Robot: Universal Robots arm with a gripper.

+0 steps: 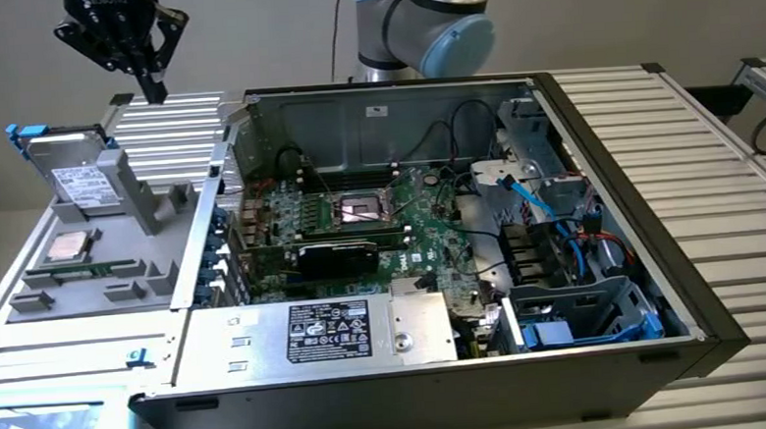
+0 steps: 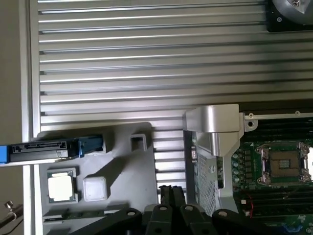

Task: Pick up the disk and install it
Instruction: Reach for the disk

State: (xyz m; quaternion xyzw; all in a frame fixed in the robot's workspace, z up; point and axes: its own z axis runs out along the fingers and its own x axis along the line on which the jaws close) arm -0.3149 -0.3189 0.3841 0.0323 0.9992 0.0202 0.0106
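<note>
Approach step, I judge: gripper empty, disk not yet picked.
The gripper is closed tight above the ribbed table. In the exterior view the disk leans in its grey holder at 7 o'clock from it, well apart. A grasp would need jaws opened and aligned to its edges.

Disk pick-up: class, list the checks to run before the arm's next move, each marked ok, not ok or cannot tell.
1. Flat silver hard disk with blue plastic frame stands in its grey plastic holder: ok.
2. Black end effector empty: ok.
3. End effector open for a grasp: not ok, shut.
4. End effector over the hard disk: not ok, off to one side and apart from it.
5. Black metal computer case open on top: ok.
6. Free drive bay inside the computer case: cannot tell.
</note>
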